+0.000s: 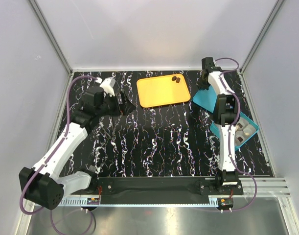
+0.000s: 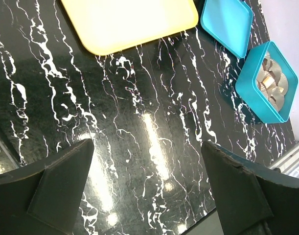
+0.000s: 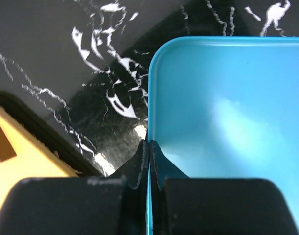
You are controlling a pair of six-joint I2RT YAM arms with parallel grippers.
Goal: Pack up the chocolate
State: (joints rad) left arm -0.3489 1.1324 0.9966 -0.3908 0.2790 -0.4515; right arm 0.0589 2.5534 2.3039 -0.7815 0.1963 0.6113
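No text, label, brand, number or sign can be read in any of the views. On the metal rail in front of the black-and-white marbled desk (image 1: 154, 147), a small orange patch (image 1: 93, 199) sits below the left arm's base and another small orange patch (image 1: 231, 198) sits below the right arm's base. Both are too small to tell whether they carry any writing.

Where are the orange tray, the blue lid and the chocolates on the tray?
orange tray (image 1: 156, 95): top view, bare middle.
blue lid (image 3: 227, 127): right wrist view, flat face.
chocolates (image 1: 174, 79): top view, one of the dark pair at the tray's far corner.
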